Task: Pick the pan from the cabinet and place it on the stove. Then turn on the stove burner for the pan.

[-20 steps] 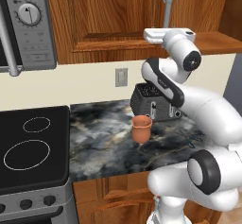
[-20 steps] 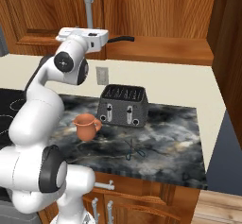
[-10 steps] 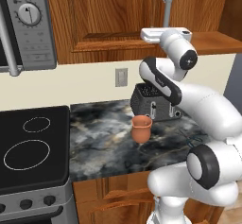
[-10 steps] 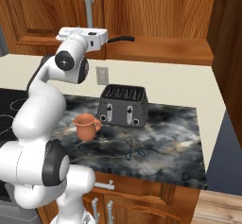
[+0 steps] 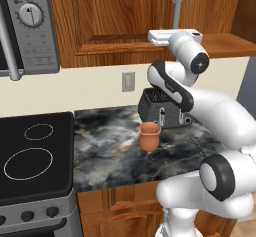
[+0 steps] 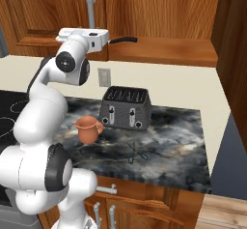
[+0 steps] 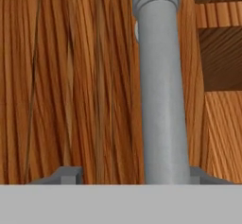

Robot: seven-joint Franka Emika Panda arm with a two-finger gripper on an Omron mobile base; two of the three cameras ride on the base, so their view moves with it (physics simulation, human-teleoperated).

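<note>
We see the white arm reaching up to the cabinet (image 6: 159,10), its pincer (image 7: 134,173) set around the door's handle (image 7: 160,100), a smooth, round, matt grey bar running upright. One tip sits against the bar and the other stands a little off, so we cannot tell whether the pincer is pinching the bar or only straddling it. To open the door well, we judge the bar should be centred between the tips, gripped firmly, and pulled along the door's swing rather than straight out, since the smooth bar could slip. The door is reddish-brown wood with long, streaky grain. A thin black rod (image 6: 124,40) juts right from behind the hand on the cabinet's ledge, probably the pan's handle; the pan's body is hidden. Far left lies the stove (image 5: 30,131), flat glossy black glass, with its large white ring, the burner (image 5: 28,162). The table (image 5: 110,146) is dark veined marble.
</note>
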